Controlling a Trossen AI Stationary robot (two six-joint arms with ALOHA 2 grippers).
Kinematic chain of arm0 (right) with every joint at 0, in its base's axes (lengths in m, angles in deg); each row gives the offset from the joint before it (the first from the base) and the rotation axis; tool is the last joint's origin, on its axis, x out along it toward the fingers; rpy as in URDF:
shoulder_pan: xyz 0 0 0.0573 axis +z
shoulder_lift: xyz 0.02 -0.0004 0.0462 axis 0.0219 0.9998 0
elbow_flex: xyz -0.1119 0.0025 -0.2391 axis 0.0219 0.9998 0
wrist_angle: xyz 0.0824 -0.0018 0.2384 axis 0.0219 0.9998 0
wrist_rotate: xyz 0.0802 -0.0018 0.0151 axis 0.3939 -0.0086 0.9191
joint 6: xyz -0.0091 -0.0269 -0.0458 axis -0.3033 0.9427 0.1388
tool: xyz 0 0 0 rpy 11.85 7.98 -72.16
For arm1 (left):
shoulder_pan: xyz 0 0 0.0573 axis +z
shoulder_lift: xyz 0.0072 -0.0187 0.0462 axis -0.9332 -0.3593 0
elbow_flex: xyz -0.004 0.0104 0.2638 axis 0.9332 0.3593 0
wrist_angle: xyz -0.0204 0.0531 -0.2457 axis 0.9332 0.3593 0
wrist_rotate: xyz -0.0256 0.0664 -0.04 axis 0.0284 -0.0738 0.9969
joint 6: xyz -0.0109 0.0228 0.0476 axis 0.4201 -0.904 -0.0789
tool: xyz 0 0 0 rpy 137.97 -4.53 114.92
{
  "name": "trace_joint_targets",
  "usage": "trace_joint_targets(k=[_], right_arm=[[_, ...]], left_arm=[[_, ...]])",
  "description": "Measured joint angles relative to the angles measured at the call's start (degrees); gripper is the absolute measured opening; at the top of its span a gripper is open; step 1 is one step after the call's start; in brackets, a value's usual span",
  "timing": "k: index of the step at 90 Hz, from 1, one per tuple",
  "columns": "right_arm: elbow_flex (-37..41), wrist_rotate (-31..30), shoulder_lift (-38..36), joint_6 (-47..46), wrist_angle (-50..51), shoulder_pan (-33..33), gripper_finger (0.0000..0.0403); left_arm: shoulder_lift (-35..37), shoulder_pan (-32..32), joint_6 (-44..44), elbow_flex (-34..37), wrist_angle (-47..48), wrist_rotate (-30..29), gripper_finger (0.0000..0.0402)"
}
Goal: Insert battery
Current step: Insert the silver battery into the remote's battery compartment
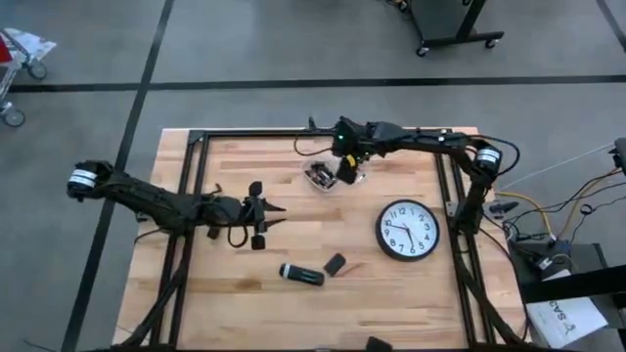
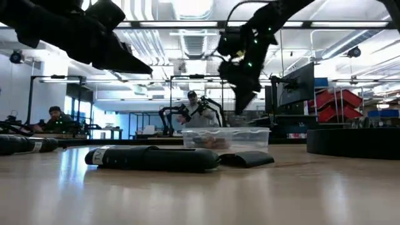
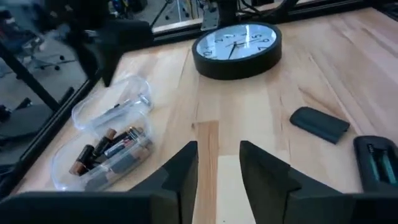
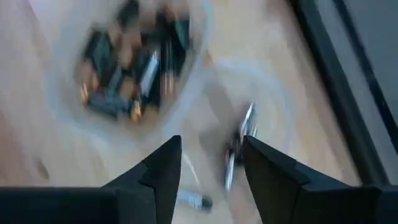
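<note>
A clear plastic tub of loose batteries stands at the table's far middle, with its lid half beside it. My right gripper hovers open just above the tub, fingers pointing down, and a few batteries lie in the lid half below it. A black remote with its battery bay open lies near the front edge, its loose cover beside it. My left gripper is open at the table's left middle, with nothing between its fingers.
A round wall clock lies face up on the table's right half. A black frame rail runs along the far edge behind the tub. Bare wood lies between my left gripper and the remote.
</note>
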State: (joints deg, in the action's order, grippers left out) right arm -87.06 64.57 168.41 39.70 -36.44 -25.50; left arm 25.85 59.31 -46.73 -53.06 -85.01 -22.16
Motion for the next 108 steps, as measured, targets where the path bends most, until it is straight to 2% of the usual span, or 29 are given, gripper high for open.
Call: trace_joint_targets(k=[18, 41, 76, 93, 108], right_arm=[[5.4, -0.1, 0.1, 2.3, -1.1, -1.1, 0.0123], [8.8, 1.7, 0.1, -3.0, -0.8, 1.6, 0.0108], [8.6, 10.8, 0.1, -12.0, -3.4, 13.2, 0.0136], [8.5, 11.0, 0.1, -15.1, -7.8, 19.4, 0.0148], [7.7, 10.9, 0.1, -13.1, -8.2, 21.7, 0.0153]], left_arm=[[0.2, -0.1, 0.1, 0.0, 1.5, 0.0, 0.0098], [1.5, -0.2, 0.4, 0.0, 2.6, 0.1, 0.0098], [2.8, -0.2, -0.1, -0.6, 3.5, 0.5, 0.0098], [3.1, -0.2, -1.4, -0.8, 3.7, 0.5, 0.0098], [3.7, -0.2, -1.7, -0.8, 3.7, 0.5, 0.0098]])
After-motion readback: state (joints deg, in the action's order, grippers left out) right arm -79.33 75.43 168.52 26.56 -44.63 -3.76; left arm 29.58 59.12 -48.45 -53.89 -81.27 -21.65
